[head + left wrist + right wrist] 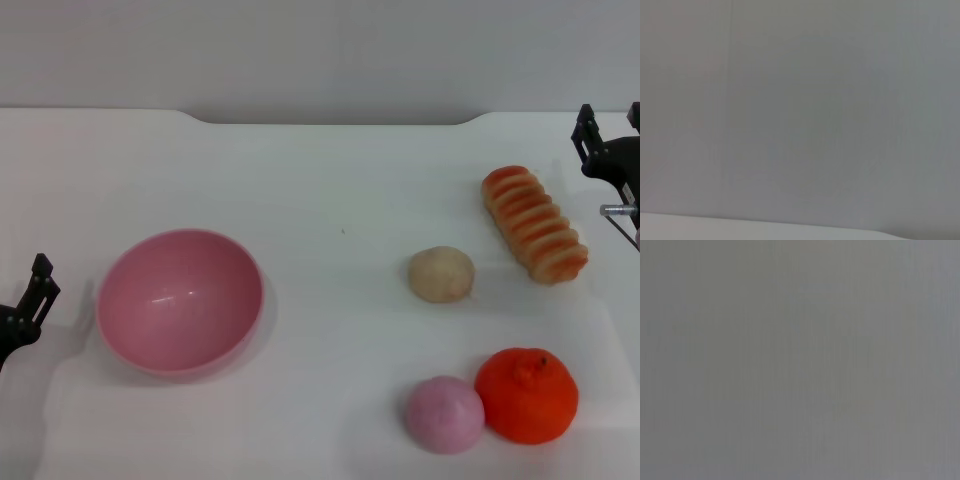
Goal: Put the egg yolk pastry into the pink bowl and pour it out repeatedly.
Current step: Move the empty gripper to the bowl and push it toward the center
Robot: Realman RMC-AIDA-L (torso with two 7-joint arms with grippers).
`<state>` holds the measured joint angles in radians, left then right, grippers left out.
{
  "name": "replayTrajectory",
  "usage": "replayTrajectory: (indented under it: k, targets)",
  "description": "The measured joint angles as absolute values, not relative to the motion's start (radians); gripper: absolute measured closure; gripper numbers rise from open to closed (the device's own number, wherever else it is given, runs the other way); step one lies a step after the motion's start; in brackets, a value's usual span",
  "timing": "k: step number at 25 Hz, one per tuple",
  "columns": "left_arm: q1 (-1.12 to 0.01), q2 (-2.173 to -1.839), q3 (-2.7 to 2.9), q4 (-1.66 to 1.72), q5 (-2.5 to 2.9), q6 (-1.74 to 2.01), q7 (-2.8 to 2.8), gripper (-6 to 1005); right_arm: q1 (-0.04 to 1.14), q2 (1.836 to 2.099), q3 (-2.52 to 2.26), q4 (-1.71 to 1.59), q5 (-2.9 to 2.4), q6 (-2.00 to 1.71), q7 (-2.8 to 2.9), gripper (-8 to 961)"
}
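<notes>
Pink ball [445, 414]: nearest, right side, touching the orange fruit [527, 394] on its right.
Pink bowl [180, 301]: left on the white table [330, 180], upright, nothing in it.
Left gripper [28, 305]: at the left edge just beside the bowl; fingers apart.
Egg yolk pastry [441, 273]: right of centre, on the table, well apart from the bowl.
Ridged bread roll [534, 223]: farther right, near the pastry.
Right gripper [605, 135]: far right edge, beyond the roll; fingers apart, holding nothing.
</notes>
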<state>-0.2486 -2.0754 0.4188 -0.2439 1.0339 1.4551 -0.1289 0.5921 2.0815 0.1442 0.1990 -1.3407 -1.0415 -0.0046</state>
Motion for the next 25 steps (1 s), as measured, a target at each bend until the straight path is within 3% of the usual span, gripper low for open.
replayTrajectory:
  k: [25]
  targets:
    - [-0.252, -2.075, 0.419, -0.245, 1.034, 1.449, -0.129, 157, 0.594, 2.082, 0.144, 0.203, -1.345, -1.042, -0.005, 340]
